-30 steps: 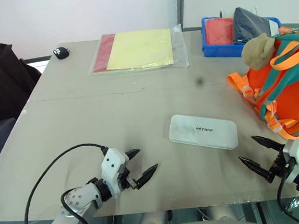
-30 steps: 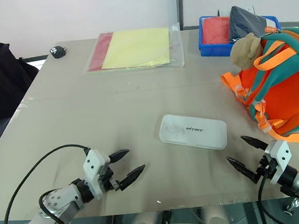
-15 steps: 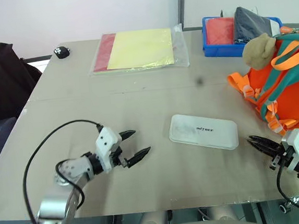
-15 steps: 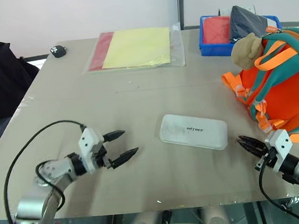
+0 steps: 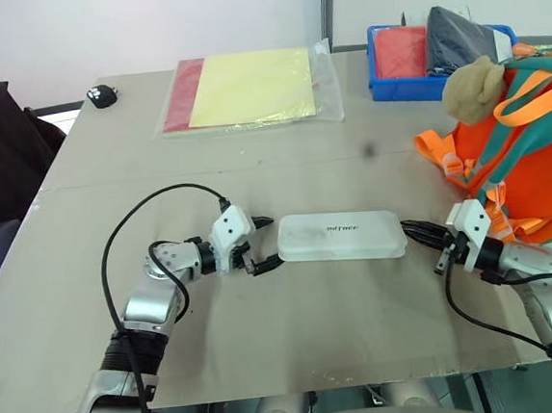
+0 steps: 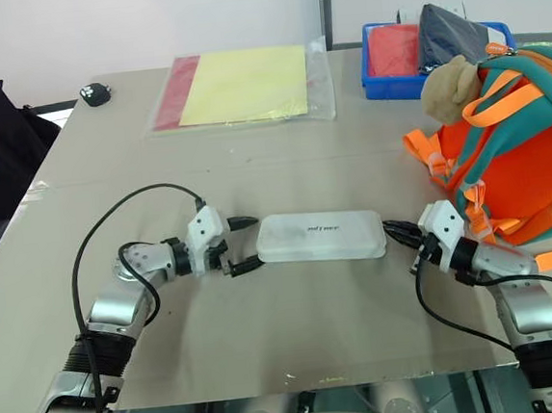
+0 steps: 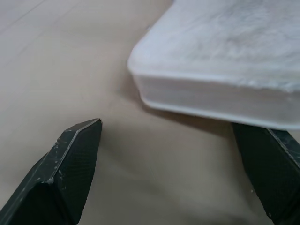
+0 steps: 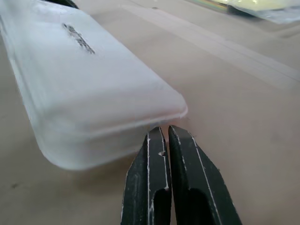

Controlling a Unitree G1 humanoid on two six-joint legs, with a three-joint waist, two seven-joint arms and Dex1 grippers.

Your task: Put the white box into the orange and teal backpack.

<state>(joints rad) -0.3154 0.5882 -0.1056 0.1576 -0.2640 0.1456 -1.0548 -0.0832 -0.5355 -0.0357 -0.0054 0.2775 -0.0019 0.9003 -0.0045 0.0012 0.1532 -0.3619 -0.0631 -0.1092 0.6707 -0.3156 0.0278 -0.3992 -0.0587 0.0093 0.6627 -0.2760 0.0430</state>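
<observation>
The left gripper stood spread at the left end of the white box, which lay flat on the table. The right gripper, pinched together, touched its right end. Nothing was lifted; the orange and teal backpack sat beyond, box not yet inside.

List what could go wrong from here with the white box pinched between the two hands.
1. The right hand is shut, tips merely butting the white box at its end, so a squeeze lift may slip.
2. The left hand is open around the opposite end, gripping nothing.
3. The orange and teal backpack shows no open mouth.
</observation>
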